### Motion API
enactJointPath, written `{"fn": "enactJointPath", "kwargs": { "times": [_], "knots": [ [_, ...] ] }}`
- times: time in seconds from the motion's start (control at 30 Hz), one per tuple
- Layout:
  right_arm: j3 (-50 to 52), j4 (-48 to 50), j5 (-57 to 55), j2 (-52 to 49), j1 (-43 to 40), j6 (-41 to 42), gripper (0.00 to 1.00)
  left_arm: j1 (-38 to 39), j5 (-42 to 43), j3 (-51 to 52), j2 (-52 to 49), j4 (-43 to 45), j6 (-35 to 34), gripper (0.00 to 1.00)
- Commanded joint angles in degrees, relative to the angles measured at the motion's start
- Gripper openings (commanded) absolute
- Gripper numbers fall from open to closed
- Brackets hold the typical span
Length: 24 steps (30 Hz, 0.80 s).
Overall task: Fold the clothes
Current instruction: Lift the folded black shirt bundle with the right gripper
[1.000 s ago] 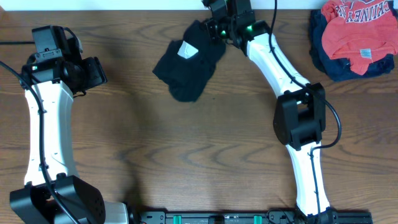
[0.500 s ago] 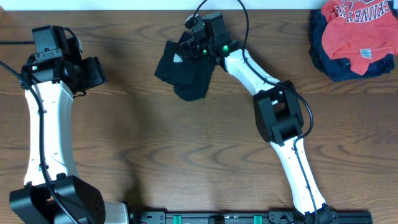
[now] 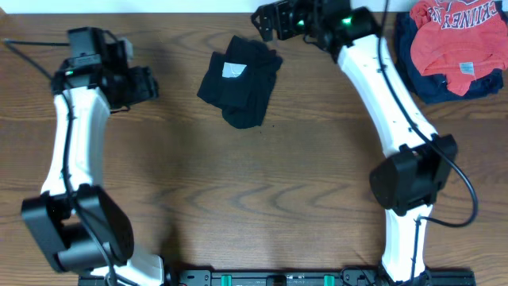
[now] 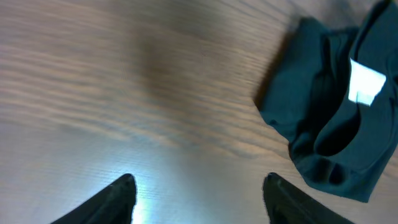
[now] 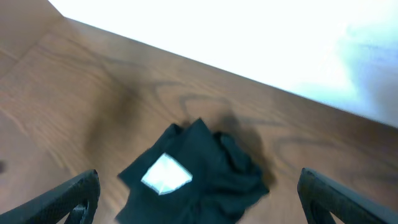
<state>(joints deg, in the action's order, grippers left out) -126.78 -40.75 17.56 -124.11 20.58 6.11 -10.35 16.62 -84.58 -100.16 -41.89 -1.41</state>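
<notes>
Wooden table (image 3: 238,199), red shirt (image 3: 456,36) on navy garment (image 3: 425,83) at far right corner, black shirt (image 3: 238,79) crumpled at far centre, white label up, left gripper (image 4: 199,190) partly open, empty, near its left side, right gripper (image 5: 199,186) spread wide, empty, just beyond it

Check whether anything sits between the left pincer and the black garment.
Nothing visible does. Only bare table lies between the open left pincer and the crumpled black garment. The red shirt and navy garment sit far beyond it.
</notes>
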Motion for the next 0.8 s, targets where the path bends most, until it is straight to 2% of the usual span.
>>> {"fn": "enactJointPath", "kwargs": {
  "times": [0.0,0.23,0.3,0.37,0.47,0.5,0.6,0.77],
  "knots": [
    [0.98,-4.17,0.9,-2.58,0.5,0.52,0.99,0.87,1.88,0.09,-1.27,1.7,1.88,0.71],
    [1.03,-5.73,4.07,-4.52,5.46,0.63,0.99,-1.38,0.72,0.07,-0.92,1.86,2.58,0.78],
    [1.03,-4.5,1.46,-5.88,7.89,0.7,0.89,-3.82,0.74,0.07,-0.37,1.09,1.11,0.79],
    [1.03,-2.54,-1.33,-7.63,10.01,1.31,0.67,-6.45,0.83,0.07,0.15,-0.17,-0.07,0.79],
    [1.03,1.42,-6.82,-11.56,12.72,4.39,0.23,-9.86,0.94,0.07,0.44,-2.8,-0.11,0.79],
    [1.03,2.71,-7.23,-13.03,13.27,4.37,0.14,-10.54,0.94,0.07,0.44,-3.52,-0.07,0.79],
    [1.03,6.67,-7.82,-17.75,14.56,4.37,0.08,-11.76,0.92,0.07,0.42,-4.55,0.35,0.79],
    [1.01,6.71,-8.35,-23.76,14.25,4.33,0.06,-11.82,0.9,0.07,0.42,-4.07,0.35,0.79]
  ]
}}
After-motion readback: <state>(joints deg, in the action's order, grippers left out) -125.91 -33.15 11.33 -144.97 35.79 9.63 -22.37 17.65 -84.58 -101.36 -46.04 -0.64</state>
